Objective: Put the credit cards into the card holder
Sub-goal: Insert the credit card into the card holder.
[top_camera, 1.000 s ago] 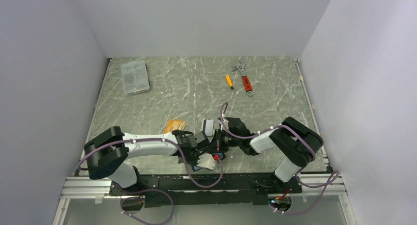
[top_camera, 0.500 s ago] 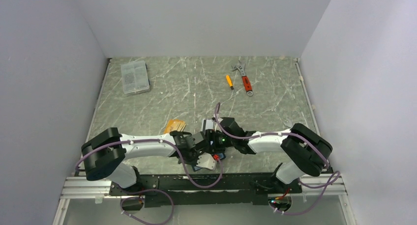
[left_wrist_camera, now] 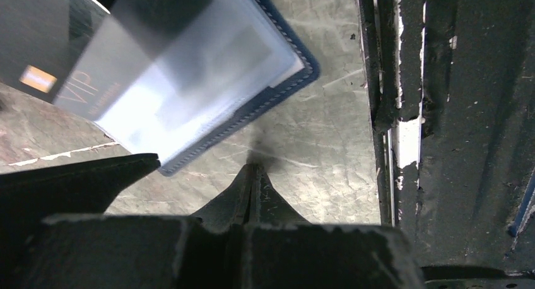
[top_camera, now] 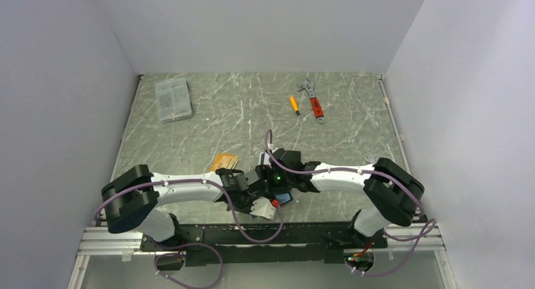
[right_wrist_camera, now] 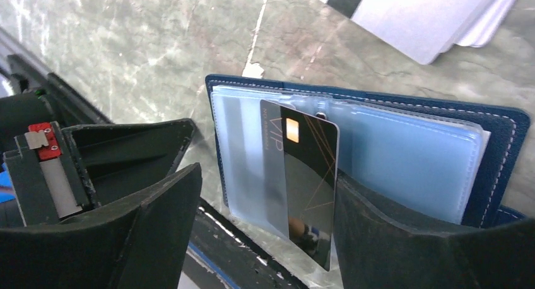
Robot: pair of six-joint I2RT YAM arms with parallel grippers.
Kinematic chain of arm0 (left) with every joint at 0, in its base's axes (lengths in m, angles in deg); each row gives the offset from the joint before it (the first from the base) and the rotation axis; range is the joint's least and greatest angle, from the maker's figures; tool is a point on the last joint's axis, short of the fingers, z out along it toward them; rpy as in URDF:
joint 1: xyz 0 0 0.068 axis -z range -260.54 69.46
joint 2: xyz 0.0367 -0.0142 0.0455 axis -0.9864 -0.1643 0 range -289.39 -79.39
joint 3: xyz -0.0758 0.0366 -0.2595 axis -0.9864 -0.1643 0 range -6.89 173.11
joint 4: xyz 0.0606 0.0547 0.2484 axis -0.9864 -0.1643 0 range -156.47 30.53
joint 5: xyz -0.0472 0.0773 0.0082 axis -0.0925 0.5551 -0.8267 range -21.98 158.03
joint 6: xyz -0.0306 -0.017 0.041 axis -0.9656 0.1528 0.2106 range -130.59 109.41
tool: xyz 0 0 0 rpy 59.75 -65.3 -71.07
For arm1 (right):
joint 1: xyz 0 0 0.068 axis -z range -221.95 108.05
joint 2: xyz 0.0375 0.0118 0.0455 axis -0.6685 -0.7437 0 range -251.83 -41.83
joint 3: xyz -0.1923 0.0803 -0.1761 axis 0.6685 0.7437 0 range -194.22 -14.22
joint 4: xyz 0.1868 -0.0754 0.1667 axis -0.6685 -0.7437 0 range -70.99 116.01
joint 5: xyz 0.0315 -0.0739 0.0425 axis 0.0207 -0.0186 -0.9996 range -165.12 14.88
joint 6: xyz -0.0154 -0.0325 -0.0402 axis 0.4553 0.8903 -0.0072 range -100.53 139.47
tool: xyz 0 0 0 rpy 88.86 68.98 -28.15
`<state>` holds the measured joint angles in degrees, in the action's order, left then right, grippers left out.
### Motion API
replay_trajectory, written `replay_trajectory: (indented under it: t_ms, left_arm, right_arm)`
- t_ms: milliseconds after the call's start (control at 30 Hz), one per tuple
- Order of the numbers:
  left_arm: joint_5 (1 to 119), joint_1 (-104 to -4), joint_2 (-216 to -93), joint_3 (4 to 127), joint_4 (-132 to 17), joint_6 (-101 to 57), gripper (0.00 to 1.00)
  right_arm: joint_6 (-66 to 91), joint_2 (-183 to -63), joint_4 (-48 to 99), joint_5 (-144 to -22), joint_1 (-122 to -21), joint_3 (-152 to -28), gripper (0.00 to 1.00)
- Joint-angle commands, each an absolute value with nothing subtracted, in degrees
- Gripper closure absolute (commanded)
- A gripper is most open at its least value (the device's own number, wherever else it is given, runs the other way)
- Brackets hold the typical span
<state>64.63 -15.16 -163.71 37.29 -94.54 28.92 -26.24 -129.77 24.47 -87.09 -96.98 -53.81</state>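
One black card sits half inside a clear sleeve of the card holder. My right gripper gapes, holding nothing, I think. For the left gripper, I cannot tell. Skewed pushing could buckle the card out.

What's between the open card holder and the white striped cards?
Only bare tabletop, seen in the right wrist view between the card holder and the white striped cards.
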Motion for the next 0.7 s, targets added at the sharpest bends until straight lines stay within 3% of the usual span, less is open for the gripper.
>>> replay_trajectory:
  t_ms: [0,33,133,167,400,500,667]
  left_arm:
    - [57.83,-17.48,-163.48,37.01,-87.16,29.46,1.0]
    - [56.81,-18.84,-162.64,37.05,-87.8,29.61,1.0]
    - [53.8,-23.98,-159.79,37.56,-90.36,30.87,1.0]
    - [52.61,-26.0,-158.68,38.04,-91.42,31.37,1.0]
    - [47.74,-37.15,-151.83,38.6,-95.91,33.42,1.0]
    - [46.6,-37.65,-150.86,37.68,-96.1,32.42,1.0]
    - [46.62,-36.18,-152.19,38.33,-95.16,31.11,1.0]
  right_arm:
    - [-25.09,-129.82,11.81,-79.34,-100.1,-52.72,0.22]
    - [-25.02,-129.31,11.23,-79.28,-100.13,-52.8,0.21]
    - [-24.73,-129.55,10.19,-79.21,-100.29,-53.63,0.02]
    - [-24.6,-129.95,9.48,-79.07,-100.5,-54.24,0.01]
    - [-24.02,-130.29,9.26,-78.71,-102.88,-55.43,0.01]
    - [-23.75,-127.95,12.87,-79.96,-103.12,-53.61,0.05]
    - [-25.7,-122.74,13.1,-81.63,-100.89,-51.19,0.01]
